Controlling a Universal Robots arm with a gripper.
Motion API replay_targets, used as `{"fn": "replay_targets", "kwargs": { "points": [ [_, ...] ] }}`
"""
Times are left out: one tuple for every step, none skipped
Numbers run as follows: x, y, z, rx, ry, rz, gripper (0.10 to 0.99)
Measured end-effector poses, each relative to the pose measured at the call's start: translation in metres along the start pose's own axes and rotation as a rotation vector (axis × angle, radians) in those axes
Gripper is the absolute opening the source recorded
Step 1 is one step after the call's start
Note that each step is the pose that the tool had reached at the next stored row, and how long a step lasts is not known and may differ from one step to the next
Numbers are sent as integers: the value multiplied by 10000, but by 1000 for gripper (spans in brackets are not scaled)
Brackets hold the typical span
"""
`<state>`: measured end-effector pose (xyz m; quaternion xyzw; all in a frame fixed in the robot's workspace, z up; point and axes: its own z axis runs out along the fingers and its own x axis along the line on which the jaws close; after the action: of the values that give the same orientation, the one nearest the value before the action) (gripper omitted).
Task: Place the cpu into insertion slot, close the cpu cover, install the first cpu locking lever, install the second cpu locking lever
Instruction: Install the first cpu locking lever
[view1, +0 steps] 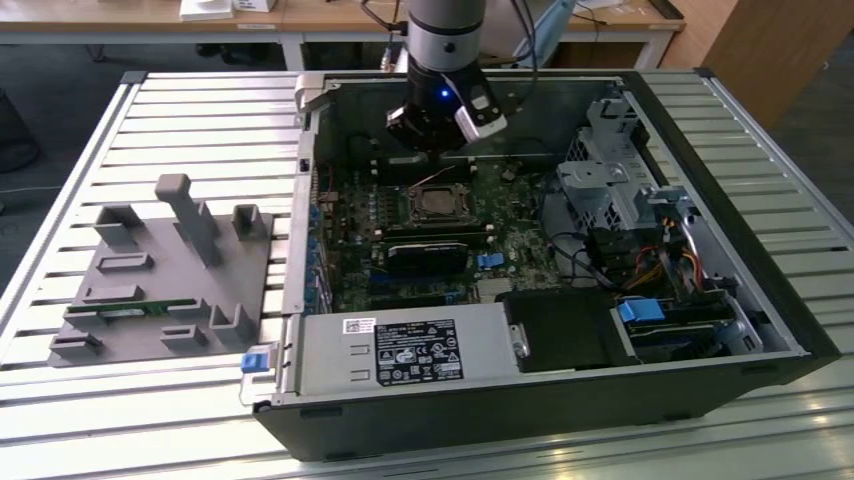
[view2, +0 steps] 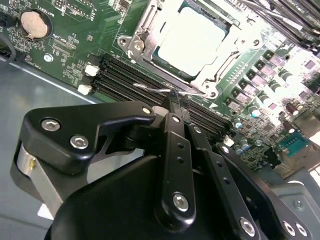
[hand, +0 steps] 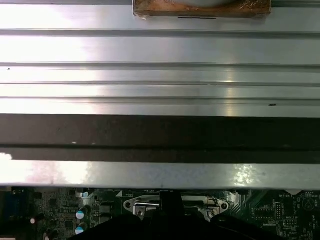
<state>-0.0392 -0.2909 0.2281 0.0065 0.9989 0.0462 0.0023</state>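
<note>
Matte black gripper (view2: 176, 107) fingers pressed together, seemingly pinching a thin silver wire locking lever (view2: 150, 89). Just beyond the tips, the glossy square cpu (view2: 192, 40) sits in the insertion slot (view2: 150, 30), silver cpu cover (view2: 220, 70) framing it, green motherboard (view2: 65, 45) around.

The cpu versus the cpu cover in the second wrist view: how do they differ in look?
The cpu is a solid, flat, pale silver square; the cpu cover is an open metal frame with a cut-out window. The cpu sits inside, while the cpu cover surrounds it. Both are silvery metal on the green board.
</note>
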Motion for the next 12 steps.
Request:
{"fn": "replay_targets", "kwargs": {
  "points": [
    [-7,1,4,0,0,0,118],
    [-14,3,7,0,0,0,118],
    [-21,4,12,2,0,0,118],
    [-25,5,18,1,0,0,118],
    [-29,6,25,2,1,0,118],
    [-33,8,31,3,1,0,118],
    [-37,10,36,3,2,1,118],
    [-42,13,42,2,1,1,118],
    [-46,15,48,2,1,0,118],
    [-49,16,54,0,0,1,118],
    [-51,17,59,1,0,1,118],
    [-54,19,63,2,1,1,118]
  ]
}}
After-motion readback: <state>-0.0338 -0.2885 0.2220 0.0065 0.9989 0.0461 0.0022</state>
